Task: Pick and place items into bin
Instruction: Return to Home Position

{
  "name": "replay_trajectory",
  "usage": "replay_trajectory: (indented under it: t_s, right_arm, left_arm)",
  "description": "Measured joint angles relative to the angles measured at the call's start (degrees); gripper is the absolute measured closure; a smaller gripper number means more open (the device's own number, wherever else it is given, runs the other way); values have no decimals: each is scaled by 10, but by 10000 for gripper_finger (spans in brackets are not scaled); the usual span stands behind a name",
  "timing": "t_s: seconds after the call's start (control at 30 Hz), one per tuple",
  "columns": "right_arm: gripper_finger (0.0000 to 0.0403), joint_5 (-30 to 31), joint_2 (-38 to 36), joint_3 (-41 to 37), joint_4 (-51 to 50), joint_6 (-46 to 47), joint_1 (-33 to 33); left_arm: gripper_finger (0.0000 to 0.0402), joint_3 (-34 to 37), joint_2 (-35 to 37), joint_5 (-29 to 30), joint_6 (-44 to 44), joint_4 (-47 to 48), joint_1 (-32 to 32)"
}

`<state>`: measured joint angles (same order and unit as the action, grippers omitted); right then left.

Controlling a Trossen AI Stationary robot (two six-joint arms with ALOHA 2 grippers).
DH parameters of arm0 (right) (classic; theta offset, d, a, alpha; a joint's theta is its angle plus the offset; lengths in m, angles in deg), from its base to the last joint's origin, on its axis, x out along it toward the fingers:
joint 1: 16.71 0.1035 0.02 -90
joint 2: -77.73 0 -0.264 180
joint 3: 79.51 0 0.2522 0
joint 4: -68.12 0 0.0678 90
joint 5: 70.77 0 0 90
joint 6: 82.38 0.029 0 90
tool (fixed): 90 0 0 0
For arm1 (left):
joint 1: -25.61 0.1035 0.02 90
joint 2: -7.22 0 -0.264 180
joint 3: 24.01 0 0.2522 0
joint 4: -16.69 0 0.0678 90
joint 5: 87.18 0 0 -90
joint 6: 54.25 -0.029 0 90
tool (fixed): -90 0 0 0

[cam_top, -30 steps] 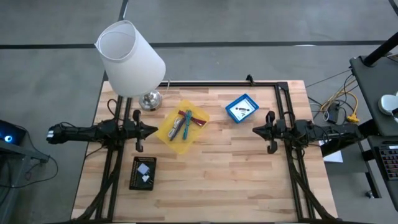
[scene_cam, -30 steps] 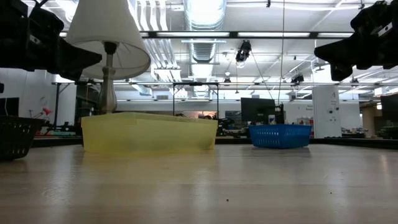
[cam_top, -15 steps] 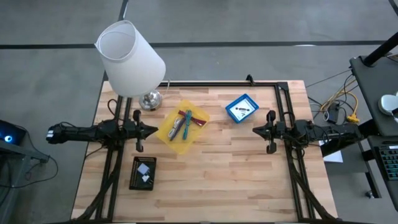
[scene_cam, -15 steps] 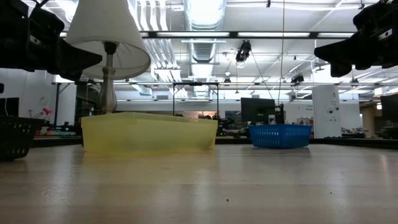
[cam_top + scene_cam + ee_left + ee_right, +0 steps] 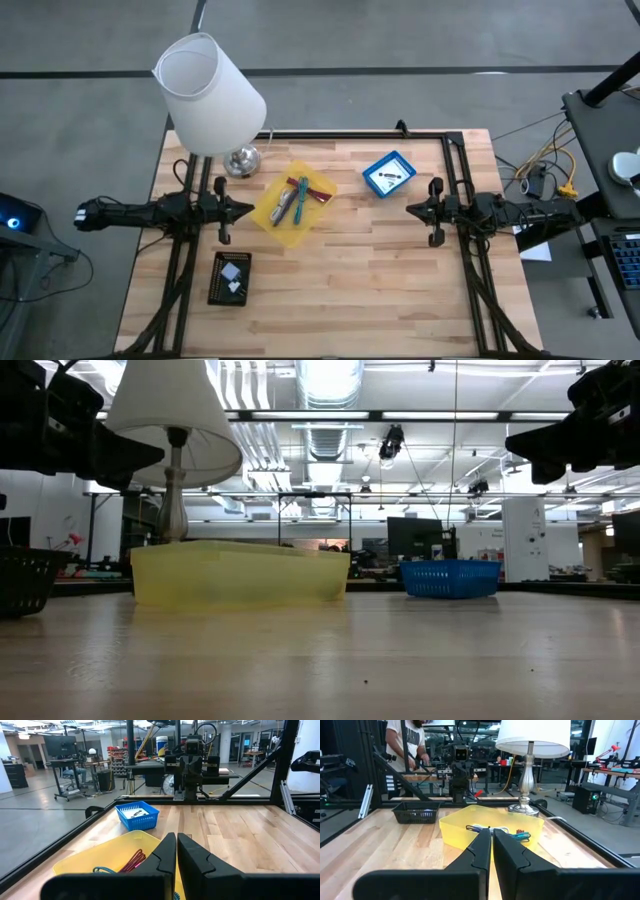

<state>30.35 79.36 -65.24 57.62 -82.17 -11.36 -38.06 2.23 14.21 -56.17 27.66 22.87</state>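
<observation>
A yellow tray (image 5: 268,215) near the table's middle holds a teal cable bundle, a slim purple cable bundle and red pieces; the purple-red cables (image 5: 133,860) also show in the left wrist view. A blue bin (image 5: 372,185) holds a small item, and a black basket (image 5: 217,280) holds two white packets (image 5: 232,277). My left gripper (image 5: 250,209) hovers shut at the tray's left side. My right gripper (image 5: 410,209) hovers shut at the table's right, below the blue bin. Neither touches anything.
A white lamp (image 5: 212,92) stands on its silvery base (image 5: 242,160) at the table's far left corner. Black frame rails (image 5: 455,170) run along the far and side edges. Bare wood lies between the two grippers and toward the near edge. A person (image 5: 410,742) stands beyond the table.
</observation>
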Motion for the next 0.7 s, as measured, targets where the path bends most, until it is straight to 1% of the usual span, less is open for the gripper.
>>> replay_trajectory:
  t_s: [0.7]
  right_arm:
    - [394,0,0,0,0,-7,0]
  left_arm:
    - [402,0,-2,0,0,-1,0]
